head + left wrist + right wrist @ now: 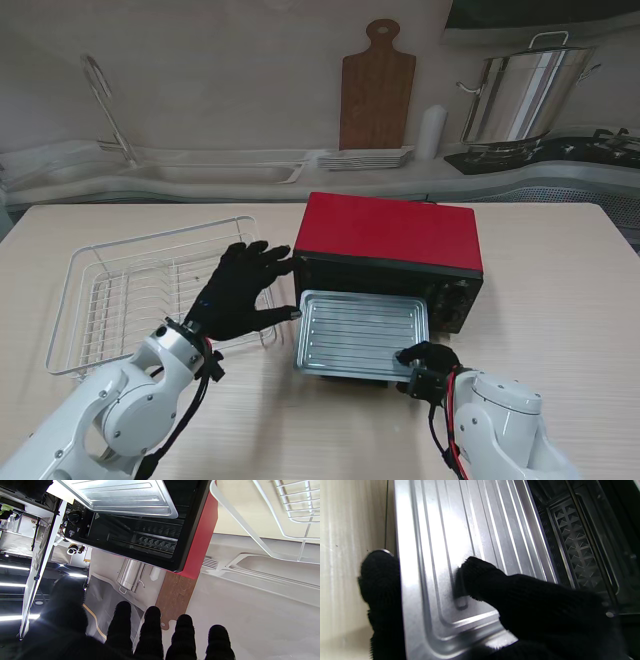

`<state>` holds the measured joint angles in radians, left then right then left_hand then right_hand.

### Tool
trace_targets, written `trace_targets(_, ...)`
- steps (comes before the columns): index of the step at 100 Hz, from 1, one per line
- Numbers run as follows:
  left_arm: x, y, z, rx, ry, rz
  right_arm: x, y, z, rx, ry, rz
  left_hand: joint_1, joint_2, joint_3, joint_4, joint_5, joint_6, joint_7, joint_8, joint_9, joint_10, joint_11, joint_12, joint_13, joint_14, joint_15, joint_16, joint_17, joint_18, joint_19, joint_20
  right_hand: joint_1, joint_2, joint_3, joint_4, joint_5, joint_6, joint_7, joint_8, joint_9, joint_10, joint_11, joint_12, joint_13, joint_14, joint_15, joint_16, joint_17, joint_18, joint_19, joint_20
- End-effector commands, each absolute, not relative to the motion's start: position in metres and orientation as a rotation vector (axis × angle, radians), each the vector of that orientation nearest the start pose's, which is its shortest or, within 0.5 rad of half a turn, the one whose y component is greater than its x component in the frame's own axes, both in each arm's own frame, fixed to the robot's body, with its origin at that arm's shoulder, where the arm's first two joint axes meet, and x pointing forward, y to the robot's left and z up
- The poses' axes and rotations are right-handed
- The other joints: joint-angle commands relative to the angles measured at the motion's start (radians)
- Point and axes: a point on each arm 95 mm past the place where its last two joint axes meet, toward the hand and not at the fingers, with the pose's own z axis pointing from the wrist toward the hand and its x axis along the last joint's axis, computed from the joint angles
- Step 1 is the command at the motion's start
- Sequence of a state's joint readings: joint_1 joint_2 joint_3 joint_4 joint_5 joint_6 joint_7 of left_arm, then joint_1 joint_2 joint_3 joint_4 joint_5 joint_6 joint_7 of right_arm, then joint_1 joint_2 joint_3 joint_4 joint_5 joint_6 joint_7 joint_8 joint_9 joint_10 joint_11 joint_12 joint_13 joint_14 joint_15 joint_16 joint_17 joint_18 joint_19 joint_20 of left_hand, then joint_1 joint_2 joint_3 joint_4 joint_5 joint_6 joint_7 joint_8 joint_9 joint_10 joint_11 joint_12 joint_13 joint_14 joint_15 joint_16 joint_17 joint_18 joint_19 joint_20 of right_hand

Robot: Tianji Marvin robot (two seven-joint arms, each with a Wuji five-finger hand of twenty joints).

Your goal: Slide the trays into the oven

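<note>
The red oven (388,232) stands in the middle of the pale wooden table (560,300), its dark mouth facing me. A ribbed silver tray (360,333) is just in front of that mouth, its far edge still outside. Left of the oven sits a white wire rack (110,290) with nothing visible in it.

The right hand (425,362) pinches the tray's near right corner: the wrist view shows one black-gloved finger (495,580) on the tray's ribbed face and another (380,580) curled against its rim. The left hand (238,290) holds nothing, fingers spread, fingertips at the oven's left front corner; contact cannot be judged.

At the far side runs a light counter with a sink and tap (105,110), stacked plates (366,158), a brown cutting board (377,88) leaning on the wall, and a steel stockpot (520,95) at far right
</note>
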<state>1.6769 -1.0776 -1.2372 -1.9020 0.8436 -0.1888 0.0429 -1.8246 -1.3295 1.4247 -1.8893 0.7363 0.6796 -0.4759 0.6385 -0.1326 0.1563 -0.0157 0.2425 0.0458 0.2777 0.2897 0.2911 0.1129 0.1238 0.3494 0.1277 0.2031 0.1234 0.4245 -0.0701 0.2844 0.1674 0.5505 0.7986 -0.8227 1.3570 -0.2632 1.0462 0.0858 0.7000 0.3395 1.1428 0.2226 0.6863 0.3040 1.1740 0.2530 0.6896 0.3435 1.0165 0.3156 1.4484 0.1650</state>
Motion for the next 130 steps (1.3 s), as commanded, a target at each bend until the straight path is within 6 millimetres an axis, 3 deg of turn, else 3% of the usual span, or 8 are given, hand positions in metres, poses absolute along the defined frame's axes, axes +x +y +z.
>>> trace_targets(1, 0.3514, -0.0543, -0.2422, -1.055, 1.461, -1.949, 0.3203, 0.0087, -0.3520, -2.720, 0.339, -1.119, 0.004, 0.040, -0.008, 0.020, -0.040, -0.021, 0.001, -0.006, -0.043, -0.021, -0.003, -0.014, -0.031, -0.023, -0.017, -0.009, -0.023, -0.028, -0.059, -0.019, 0.089, 0.007, 0.082, 0.003, 0.064, -0.085, 0.149, 0.007, 0.011, 0.023, 0.021, -0.001, 0.086, 0.063, 0.036, -0.005, 0.047, -0.034, 0.054, 0.015)
trace_targets(35, 0.3529, -0.0562, -0.2406, -1.052, 1.465, -1.947, 0.3227, 0.0079, -0.3545, -2.739, 0.347, -1.087, 0.003, 0.040, -0.006, 0.020, -0.043, -0.019, -0.002, -0.007, -0.045, -0.025, -0.004, -0.014, -0.030, -0.024, -0.017, -0.010, -0.023, -0.028, -0.061, -0.022, 0.089, 0.007, 0.081, 0.002, 0.058, -0.083, 0.149, 0.004, 0.008, 0.024, 0.022, -0.001, 0.081, 0.060, 0.031, -0.008, 0.045, -0.035, 0.048, 0.010)
trace_targets(55, 0.3547, -0.0579, -0.2403, -1.049, 1.464, -1.953, 0.3234, 0.0075, -0.3538, -2.733, 0.359, -1.092, 0.002, 0.039, -0.005, 0.020, -0.046, -0.018, -0.003, -0.008, -0.046, -0.023, -0.004, -0.014, -0.030, -0.025, -0.017, -0.010, -0.023, -0.028, -0.061, -0.024, 0.081, 0.000, 0.081, 0.004, 0.031, -0.062, 0.139, -0.028, 0.031, 0.050, -0.008, -0.017, 0.113, 0.067, 0.003, -0.027, 0.051, -0.022, 0.063, 0.008)
trace_targets(62, 0.3551, -0.0583, -0.2402, -1.050, 1.463, -1.954, 0.3239, 0.0074, -0.3539, -2.734, 0.360, -1.098, 0.003, 0.038, -0.004, 0.020, -0.046, -0.018, -0.003, -0.008, -0.045, -0.023, -0.003, -0.014, -0.031, -0.025, -0.017, -0.011, -0.023, -0.028, -0.061, -0.024, 0.082, 0.004, 0.075, -0.002, 0.013, -0.056, 0.135, -0.041, 0.028, 0.055, 0.008, -0.004, 0.116, 0.070, 0.055, -0.001, 0.059, -0.027, 0.102, 0.030)
trace_targets(77, 0.3556, -0.0584, -0.2399, -1.051, 1.461, -1.953, 0.3244, 0.0075, -0.3534, -2.736, 0.366, -1.104, 0.002, 0.038, -0.004, 0.020, -0.047, -0.018, -0.003, -0.008, -0.046, -0.023, -0.003, -0.014, -0.034, -0.026, -0.019, -0.012, -0.023, -0.029, -0.062, -0.026, 0.085, 0.005, 0.067, -0.007, -0.005, -0.042, 0.136, -0.063, 0.018, 0.070, 0.061, 0.005, 0.117, 0.068, 0.189, 0.064, 0.089, -0.068, 0.189, 0.159)
trace_targets(130, 0.3574, -0.0574, -0.2389, -1.057, 1.466, -1.944, 0.3292, 0.0122, -0.3575, -2.706, 0.423, -1.120, 0.000, 0.038, -0.003, 0.019, -0.050, -0.017, -0.006, -0.010, -0.049, -0.025, -0.004, -0.015, -0.037, -0.028, -0.020, -0.014, -0.022, -0.029, -0.063, -0.031, 0.085, 0.018, 0.062, -0.015, 0.004, -0.056, 0.148, -0.056, 0.004, 0.056, 0.073, 0.006, 0.114, 0.056, 0.165, 0.058, 0.084, -0.082, 0.153, 0.177)
